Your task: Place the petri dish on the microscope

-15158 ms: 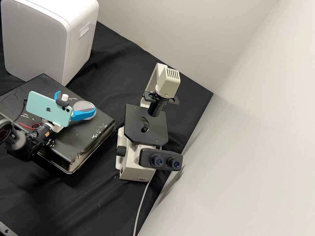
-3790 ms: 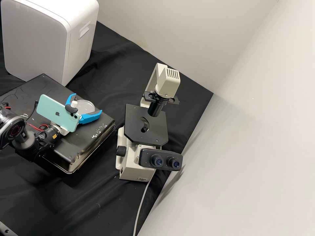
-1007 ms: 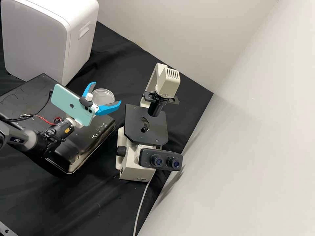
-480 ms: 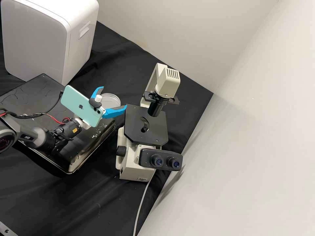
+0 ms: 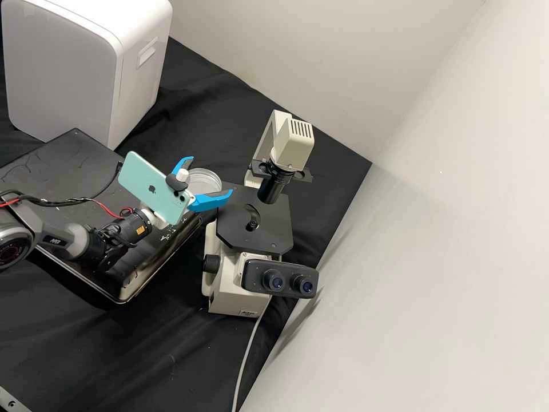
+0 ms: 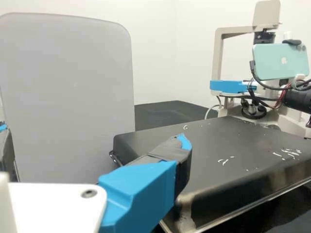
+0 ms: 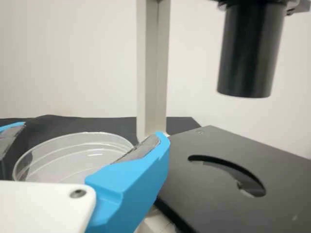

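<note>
Right gripper (image 5: 208,179) has the petri dish (image 7: 68,158) clamped between its fingers, just beside the microscope (image 5: 237,283) stage (image 5: 269,226) edge, so pickup looks done and only the set-down's left.

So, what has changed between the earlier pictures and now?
The right gripper lifted the petri dish off the black case and carried it toward the microscope. The dish is now held beside the edge of the stage and is not yet set down. The microscope, case and white box stayed in place.
</note>
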